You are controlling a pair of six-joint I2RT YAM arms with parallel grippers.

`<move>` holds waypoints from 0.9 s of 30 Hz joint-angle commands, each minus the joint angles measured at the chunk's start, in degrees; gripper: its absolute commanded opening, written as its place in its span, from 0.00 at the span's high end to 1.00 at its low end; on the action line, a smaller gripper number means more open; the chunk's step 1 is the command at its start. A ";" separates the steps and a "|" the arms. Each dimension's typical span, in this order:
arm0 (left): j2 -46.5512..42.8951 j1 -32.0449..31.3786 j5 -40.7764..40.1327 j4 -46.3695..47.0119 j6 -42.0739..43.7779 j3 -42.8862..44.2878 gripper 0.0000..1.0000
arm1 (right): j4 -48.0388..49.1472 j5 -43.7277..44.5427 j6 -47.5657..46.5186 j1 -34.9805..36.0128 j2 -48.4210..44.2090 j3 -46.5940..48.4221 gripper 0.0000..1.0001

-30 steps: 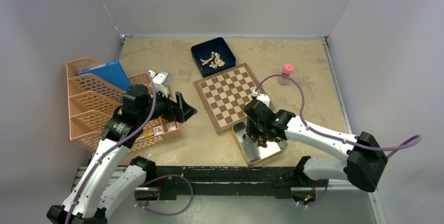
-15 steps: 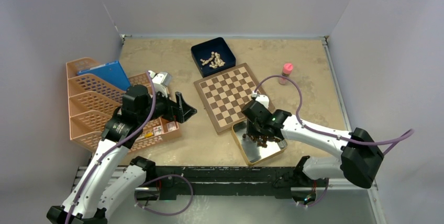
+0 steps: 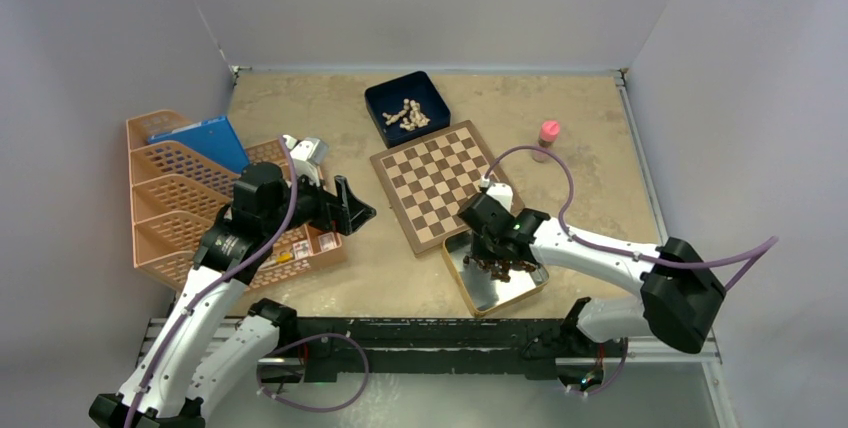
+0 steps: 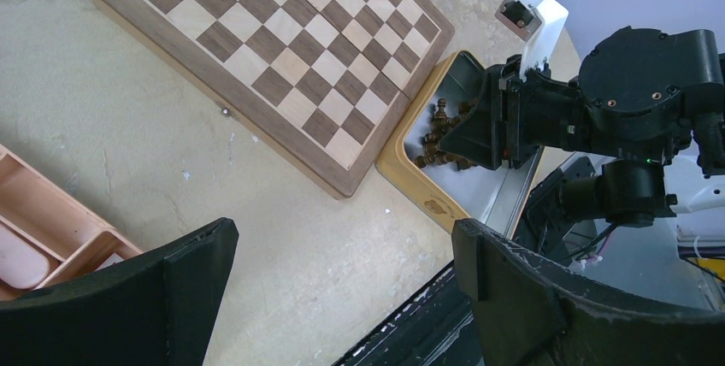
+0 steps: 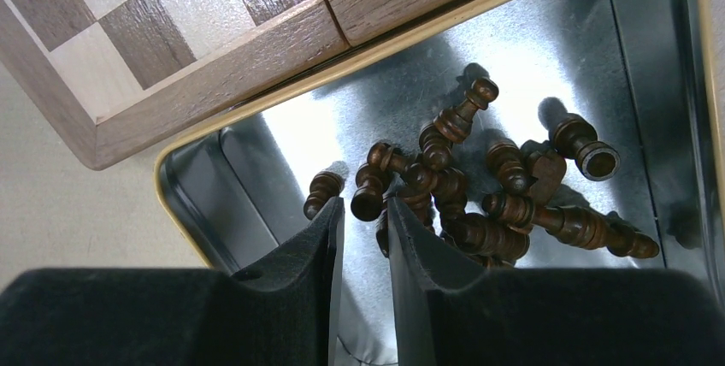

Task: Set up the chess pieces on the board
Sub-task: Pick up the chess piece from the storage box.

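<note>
The small dark brown wooden chess pieces (image 5: 479,203) are heaped in the shiny silver square tin (image 5: 547,50), under the right pincer (image 5: 365,205), whose nearly closed jaws flank one piece lying along them; a grip cannot be confirmed. The left pincer (image 4: 344,231), wide open, is farther off.

Heaped chess pieces (image 5: 479,203) apparently crowd right fingers (image 5: 315,255).

Between the left gripper's (image 4: 342,293) wide-spread fingers (image 4: 128,306) lie bare worktop (image 4: 282,255), the board's (image 4: 274,50) near corner, and a silver tin (image 4: 410,188) of chess pieces (image 4: 436,139) under the right gripper (image 4: 468,131).
</note>
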 commanded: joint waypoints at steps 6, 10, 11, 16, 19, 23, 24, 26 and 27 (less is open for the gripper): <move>-0.84 0.46 0.37 1.07 0.70 0.61 0.02 | 0.55 1.88 1.03 0.74 0.80 -0.13 0.74; -0.79 0.46 0.36 1.07 0.70 0.61 0.03 | 0.47 1.93 1.03 0.83 1.22 -0.15 0.75; -0.82 0.46 0.36 1.07 0.70 0.61 0.03 | 0.47 1.95 1.09 0.91 1.29 -0.15 0.75; -0.54 0.46 0.27 1.08 0.70 0.61 0.03 | 0.45 2.21 1.16 1.00 1.68 -0.09 0.75; -0.40 0.46 0.27 0.99 0.70 0.62 0.03 | 0.32 2.37 1.14 1.01 2.13 0.10 0.75; -0.89 0.46 0.10 0.89 0.57 0.51 0.03 | 0.25 2.52 1.20 1.09 1.98 0.11 0.78; -0.95 0.46 0.04 0.95 0.53 0.48 0.03 | 0.28 2.56 1.20 1.15 1.70 0.15 0.80; -1.10 0.46 -0.08 0.98 0.52 0.44 0.03 | 0.25 2.89 1.20 1.18 1.22 0.18 0.82; -0.99 0.46 -0.07 0.98 0.53 0.43 0.03 | 0.27 2.99 1.25 1.18 0.96 0.21 0.82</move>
